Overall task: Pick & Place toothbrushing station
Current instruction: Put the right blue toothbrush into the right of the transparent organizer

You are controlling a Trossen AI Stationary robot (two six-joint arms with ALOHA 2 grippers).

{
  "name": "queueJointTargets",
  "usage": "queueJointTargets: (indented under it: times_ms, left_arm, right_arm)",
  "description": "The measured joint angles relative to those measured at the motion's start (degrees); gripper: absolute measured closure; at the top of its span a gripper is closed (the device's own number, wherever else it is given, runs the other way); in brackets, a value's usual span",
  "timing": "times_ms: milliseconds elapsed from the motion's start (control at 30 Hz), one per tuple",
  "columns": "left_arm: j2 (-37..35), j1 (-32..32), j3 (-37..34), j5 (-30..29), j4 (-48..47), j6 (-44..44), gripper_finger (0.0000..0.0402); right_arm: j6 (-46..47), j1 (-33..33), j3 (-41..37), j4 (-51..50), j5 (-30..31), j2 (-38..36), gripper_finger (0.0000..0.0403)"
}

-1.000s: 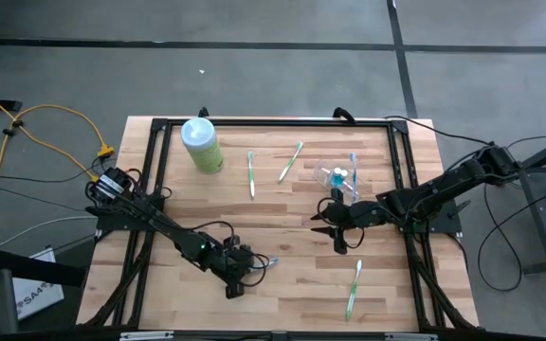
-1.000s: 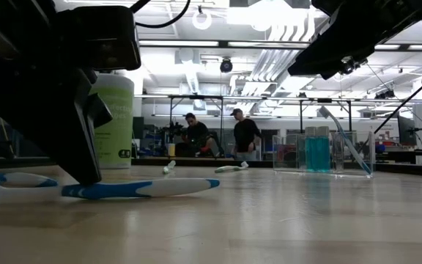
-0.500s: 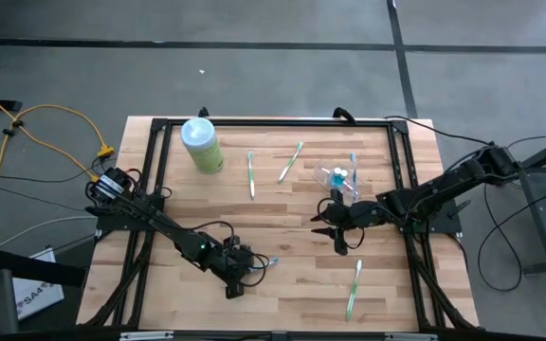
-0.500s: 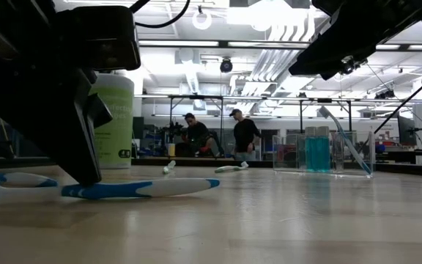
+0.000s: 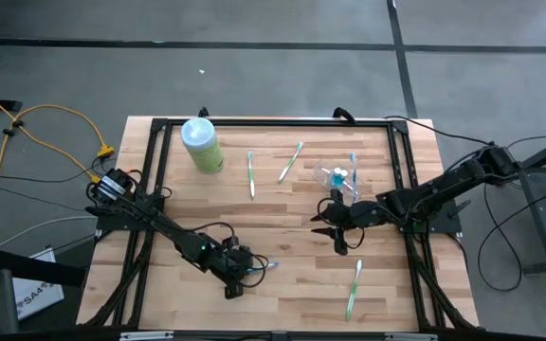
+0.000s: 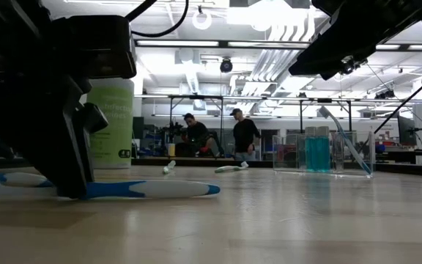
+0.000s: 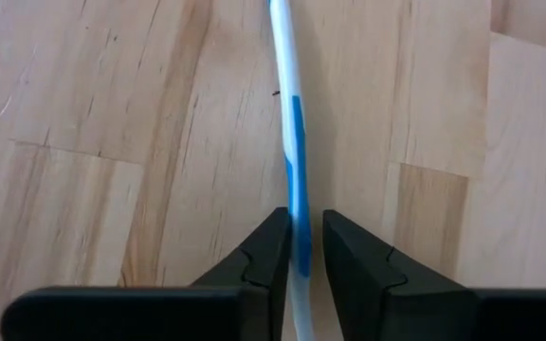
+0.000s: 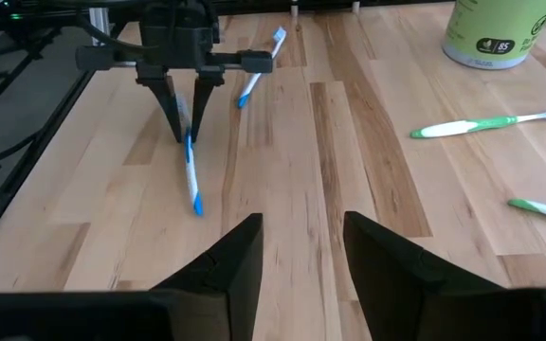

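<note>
My left gripper sat low on the table near its front edge, fingers parted only narrowly, straddling the blue-and-white toothbrush; whether the pads actually pressed the handle I could not tell. A second blue-and-white brush lay just beside that arm. My right gripper hung above the boards right of centre, jaws well apart, nothing between them. The toothbrushing station, clear, with something blue inside and a brush leaning in it, stood just beyond the right gripper. The pale-green bottle stood at the far left corner; its label print was unreadable. Green brushes lay mid-table, another near the front right. Bare wood lay between the arms.
</note>
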Motion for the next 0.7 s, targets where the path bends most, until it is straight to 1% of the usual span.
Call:
queueJointTargets:
  times_ms: [133,333,700]
  left_arm:
    - [0.6,0.0,0.1,-0.1,0.0,-1.3,0.0334]
    - [4.0,0.0,0.2,-0.4,1.3,-4.5,0.0334]
    - [4.6,0.8,0.2,-0.4,2.4,-4.1,0.0334]
  right_arm:
    - [0.0,0.0,0.0,0.0,0.0,0.0,0.0263]
    - [0.0,0.0,0.0,0.0,0.0,0.0,0.0263]
    - [0.0,0.0,0.0,0.0,0.0,0.0,0.0263]
